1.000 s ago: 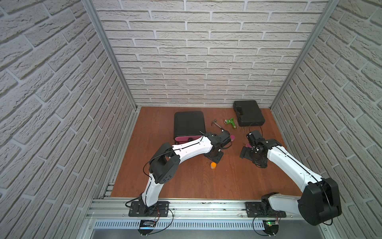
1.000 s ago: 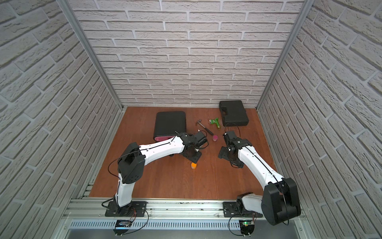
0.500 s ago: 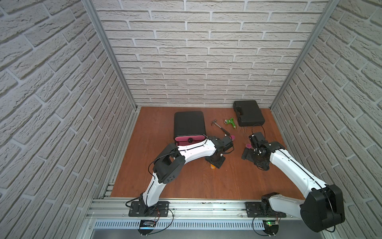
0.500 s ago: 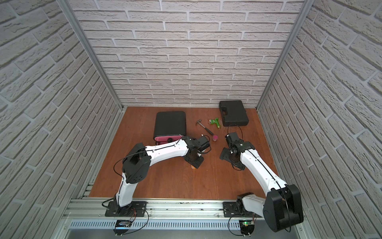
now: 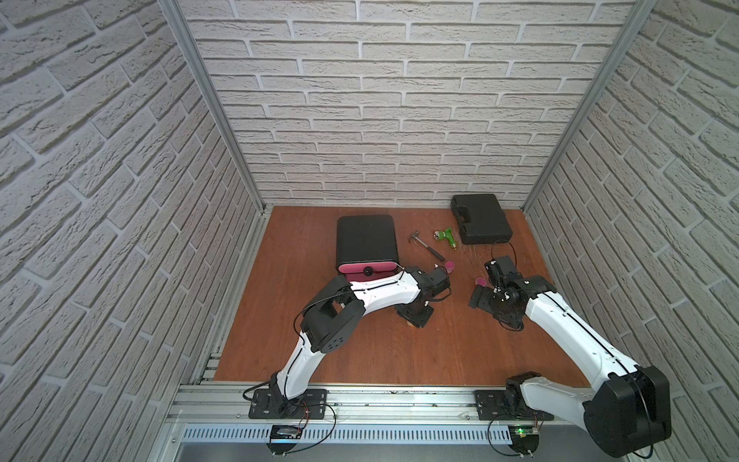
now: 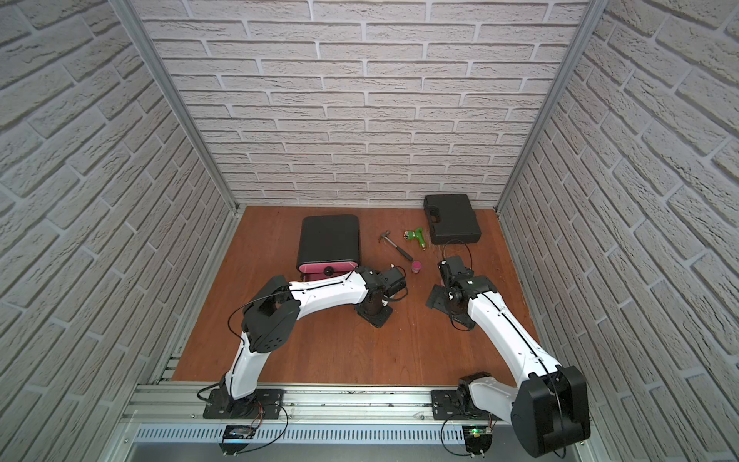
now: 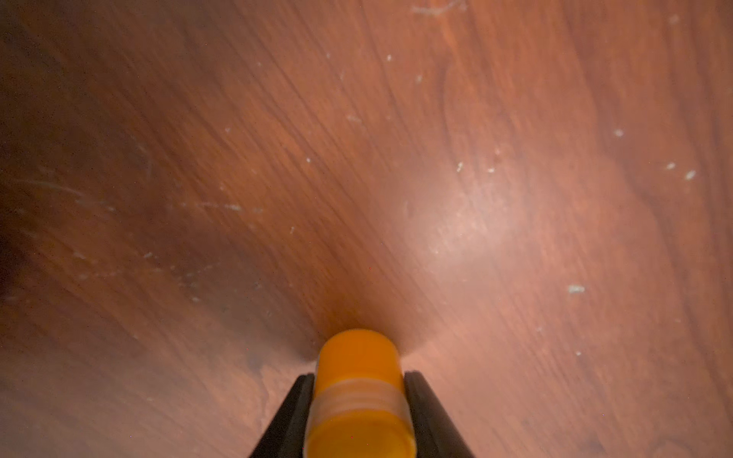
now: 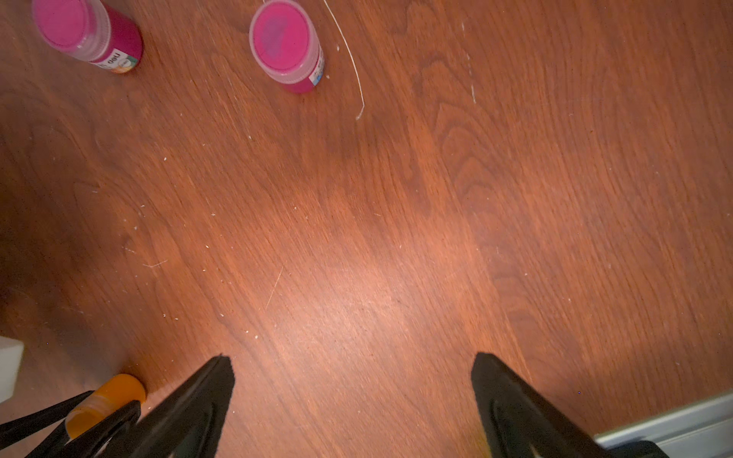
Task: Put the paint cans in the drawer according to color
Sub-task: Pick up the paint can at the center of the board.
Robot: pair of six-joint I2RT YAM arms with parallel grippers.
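Note:
My left gripper (image 7: pixel 359 380) points straight down at the wooden floor, shut on an orange paint can (image 7: pixel 359 388) that still stands there. Both black fingers press its sides. In a top view the wrist covers all but a sliver of this can (image 5: pixel 412 325). My right gripper (image 8: pixel 353 361) hangs open over bare wood, nothing between its fingers. Two magenta-pink paint cans (image 8: pixel 85 31) (image 8: pixel 285 43) stand upright beyond it, seen in a top view as pink cans (image 5: pixel 450 265) (image 5: pixel 480 282). The black drawer chest (image 5: pixel 366 244) stands behind the left arm, its top pink front showing.
A small hammer (image 5: pixel 426 246), a green toy drill (image 5: pixel 447 237) and a flat black tool case (image 5: pixel 482 224) lie at the back right. Brick walls close in three sides. A metal rail (image 5: pixel 400 394) runs along the front edge.
My left gripper came down over the orange can, which stood bare beside it a second ago, and closed on it. The right arm shifted slightly to the right.

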